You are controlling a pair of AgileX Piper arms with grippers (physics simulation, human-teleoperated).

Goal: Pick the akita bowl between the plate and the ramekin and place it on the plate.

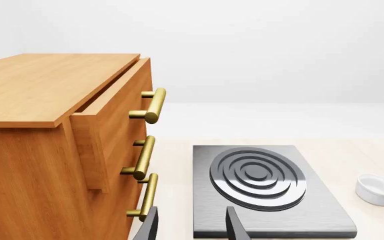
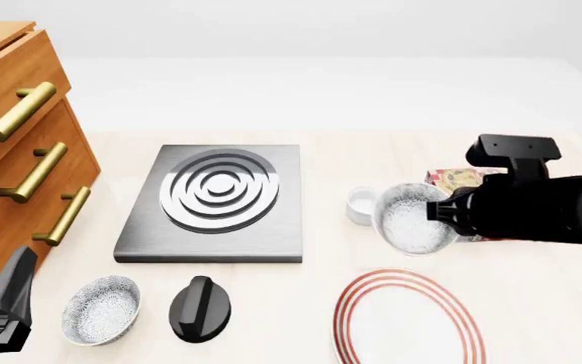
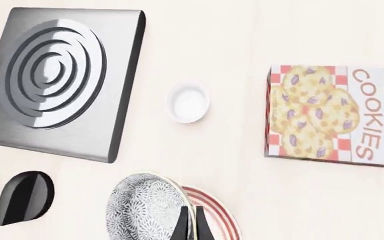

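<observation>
- The pale wooden table [image 2: 533,296] is carrying everything in the front view except one speckled bowl held up by the right gripper.
- A wooden drawer cabinet [image 2: 8,144] with brass handles is standing at its left edge.
- A grey burner plate [image 2: 215,205] with raised rings is lying near the middle.
- The ramekin [image 2: 360,205] is sitting just right of the burner.
- A cookie box [image 3: 335,114] is lying flat further right.
- The plate [image 2: 408,322] is resting at the near edge.
- A black knob [image 2: 200,309] and a speckled bowl [image 2: 101,309] are sitting near the front left, side by side.
</observation>
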